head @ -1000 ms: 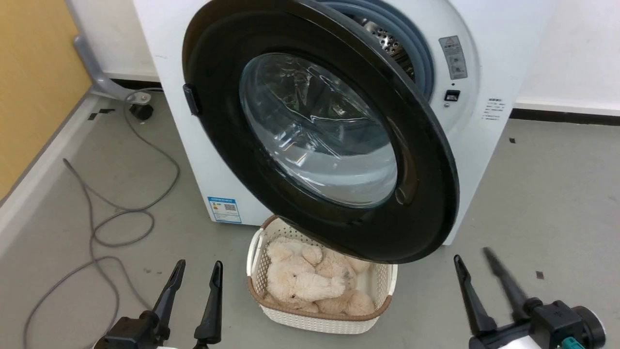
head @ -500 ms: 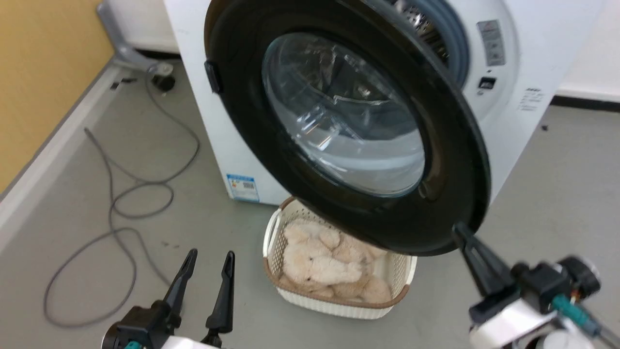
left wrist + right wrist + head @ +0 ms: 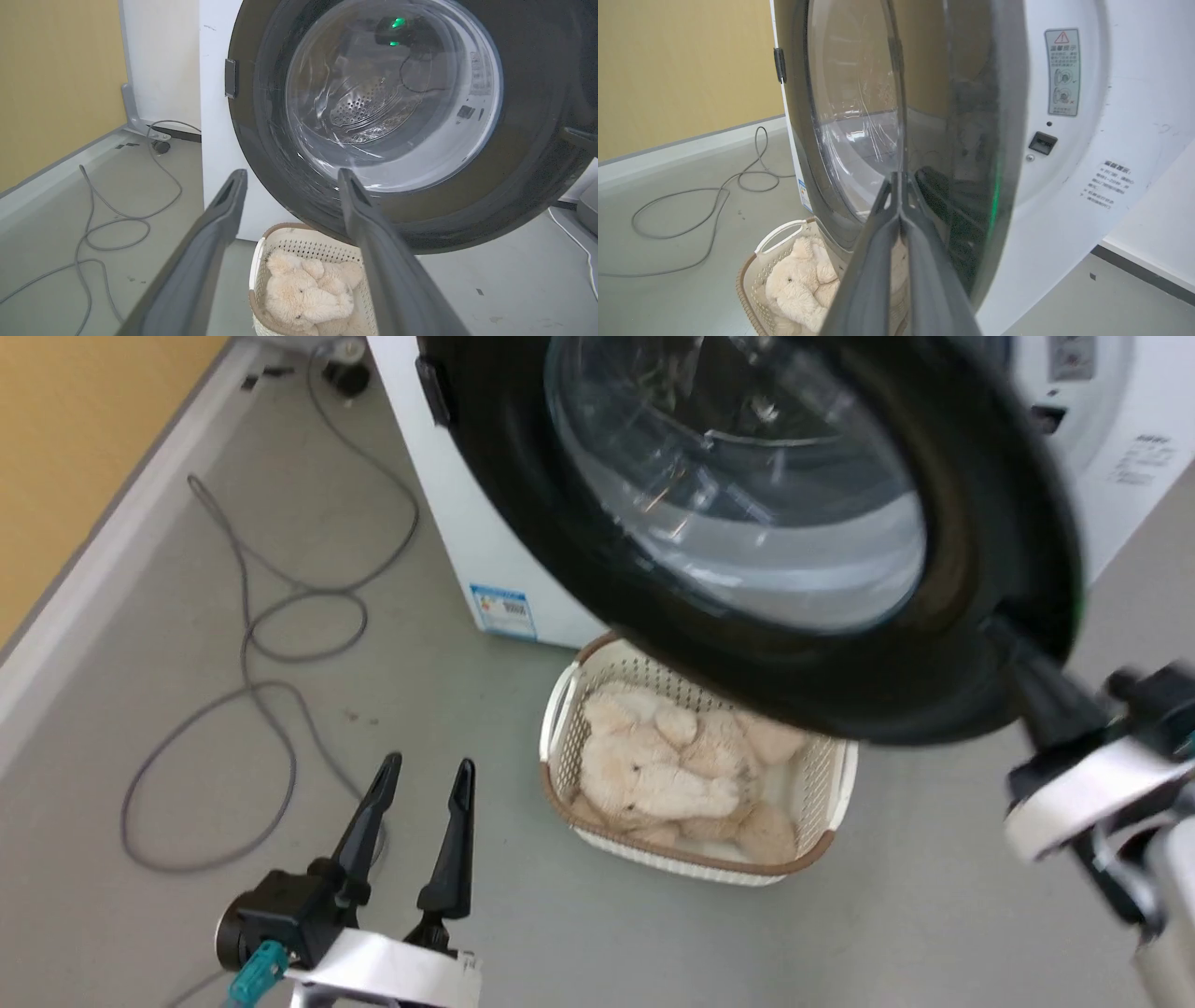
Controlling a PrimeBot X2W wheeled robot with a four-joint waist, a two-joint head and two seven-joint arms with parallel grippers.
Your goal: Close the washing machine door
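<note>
The washing machine door (image 3: 747,495) stands swung out from the washing machine (image 3: 467,523). The right pincer (image 3: 900,182), fingers pressed together on nothing, has its tips seemingly touching the door's glossy face near the rim at 4 o'clock, so it is the nearer arm to push it shut. The left pincer (image 3: 428,765), fingers apart and empty, sits at 7 o'clock, well apart; one door, one washer, one basket (image 3: 840,784).

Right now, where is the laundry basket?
In the head view the laundry basket sits on the floor at centre, under the open washing machine door, to the right of the left tool.
</note>
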